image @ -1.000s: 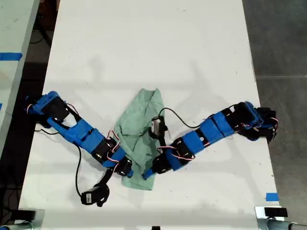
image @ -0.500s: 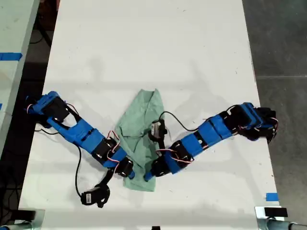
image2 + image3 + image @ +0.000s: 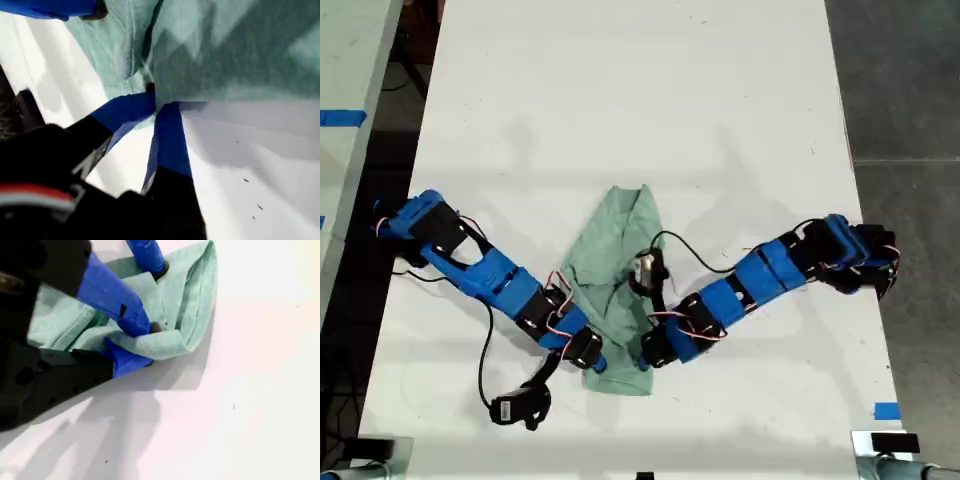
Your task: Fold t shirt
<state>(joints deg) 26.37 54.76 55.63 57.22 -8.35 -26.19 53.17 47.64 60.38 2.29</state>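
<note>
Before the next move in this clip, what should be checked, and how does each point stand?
1. My first gripper pinches the t shirt: ok.
2. My second gripper pinches a folded corner: ok.
3. Shirt lying flat: not ok, it is bunched and wrinkled.
4. Bare table beyond the shirt in the exterior view: ok.
5. Black cable free of the cloth: cannot tell.

Bright, even overhead light on a white table, with soft faint arm shadows. The exterior view is sharp; both wrist views are blurred close up, slightly overexposed.
</note>
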